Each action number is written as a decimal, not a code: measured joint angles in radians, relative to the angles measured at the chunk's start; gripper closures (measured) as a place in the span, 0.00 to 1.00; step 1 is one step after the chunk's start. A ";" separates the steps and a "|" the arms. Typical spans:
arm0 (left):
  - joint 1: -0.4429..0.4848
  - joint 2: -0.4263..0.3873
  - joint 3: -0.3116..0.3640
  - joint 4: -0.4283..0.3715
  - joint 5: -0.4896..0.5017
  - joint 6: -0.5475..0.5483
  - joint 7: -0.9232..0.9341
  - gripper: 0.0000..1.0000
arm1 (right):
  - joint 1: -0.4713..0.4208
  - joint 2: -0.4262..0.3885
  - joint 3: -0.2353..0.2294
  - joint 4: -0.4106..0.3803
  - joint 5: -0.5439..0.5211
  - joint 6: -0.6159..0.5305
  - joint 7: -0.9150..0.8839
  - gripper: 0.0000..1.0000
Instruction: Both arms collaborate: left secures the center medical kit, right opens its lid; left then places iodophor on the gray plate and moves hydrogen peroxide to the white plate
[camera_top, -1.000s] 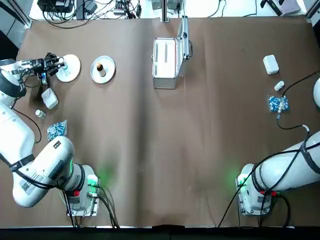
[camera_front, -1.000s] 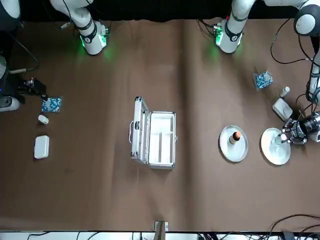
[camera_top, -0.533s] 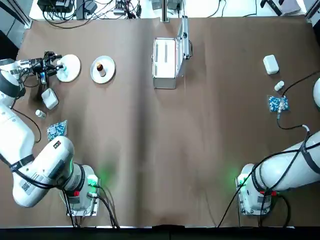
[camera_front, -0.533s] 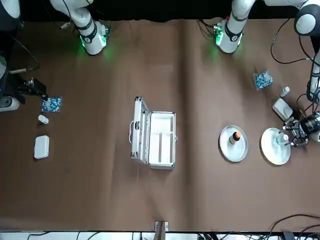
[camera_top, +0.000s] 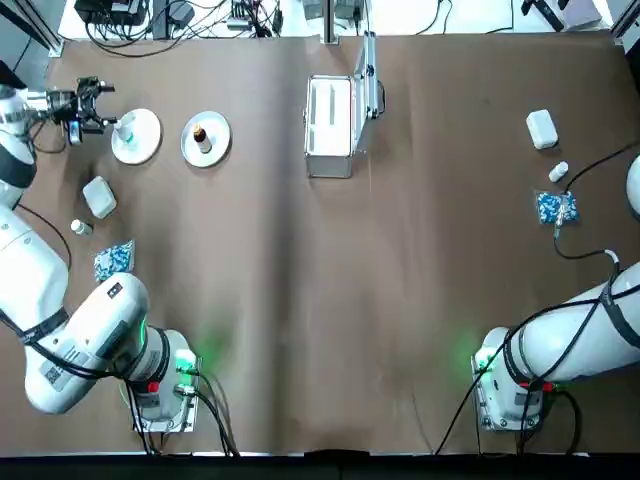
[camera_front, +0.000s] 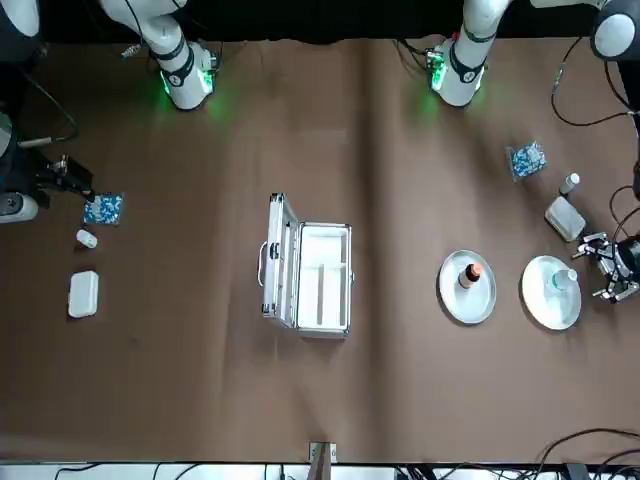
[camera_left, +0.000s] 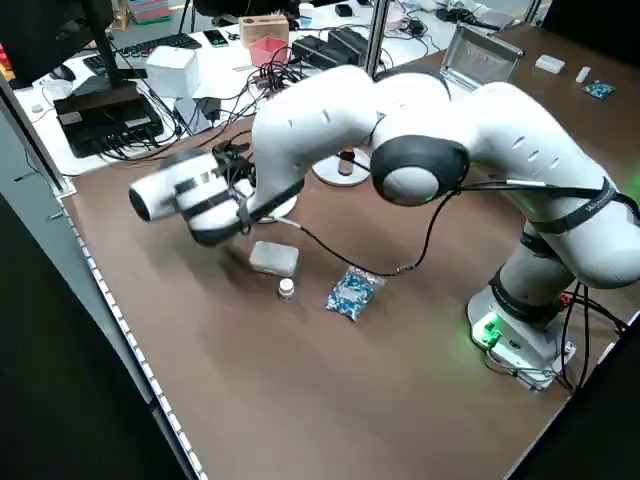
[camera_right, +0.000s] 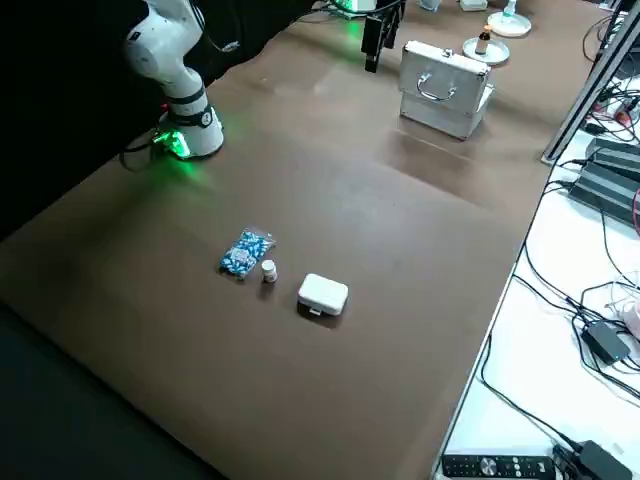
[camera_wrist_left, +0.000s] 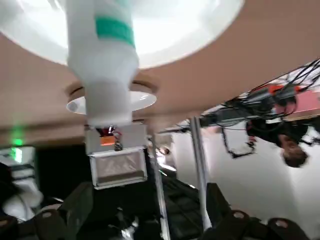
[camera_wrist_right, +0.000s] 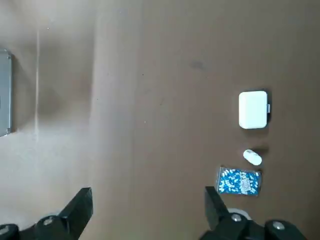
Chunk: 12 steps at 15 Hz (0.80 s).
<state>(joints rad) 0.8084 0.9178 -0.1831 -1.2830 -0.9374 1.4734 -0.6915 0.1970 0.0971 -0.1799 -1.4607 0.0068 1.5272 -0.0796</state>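
The medical kit (camera_top: 334, 126) stands at the table's far middle with its lid up. A brown iodophor bottle (camera_top: 201, 135) stands on the gray plate (camera_top: 216, 149). To its left, the white hydrogen peroxide bottle (camera_top: 127, 128) with a green label stands on the white plate (camera_top: 145, 142). My left gripper (camera_top: 97, 104) is open, just off that plate's far-left rim and clear of the bottle (camera_wrist_left: 102, 65). My right gripper (camera_wrist_right: 147, 196) is open and holds nothing, high over the table's right side.
A white box (camera_top: 100, 196), a small vial (camera_top: 80, 228) and a blue pill packet (camera_top: 113, 260) lie near the left edge. A matching box (camera_top: 541, 128), vial (camera_top: 558, 172) and packet (camera_top: 556, 208) lie at the right. Cables run along the far edge.
My left gripper has opened, let go of the hydrogen peroxide bottle on the white plate, and drawn back to the left and far side. The right arm has not moved.
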 joint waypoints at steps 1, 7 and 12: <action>-0.022 -0.026 0.000 0.000 0.027 0.000 -0.005 0.00 | 0.000 0.000 -0.001 0.000 0.000 0.000 0.000 0.01; -0.203 -0.145 -0.004 0.001 0.229 0.000 -0.006 0.00 | -0.006 0.000 -0.010 0.001 0.014 0.005 0.002 0.01; -0.431 -0.235 -0.004 0.002 0.352 0.001 -0.016 0.00 | -0.016 0.000 -0.012 0.002 0.019 0.007 0.002 0.01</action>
<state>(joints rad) 0.3773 0.6828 -0.1872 -1.2814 -0.5858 1.4746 -0.7078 0.1815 0.0971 -0.1919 -1.4588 0.0258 1.5339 -0.0777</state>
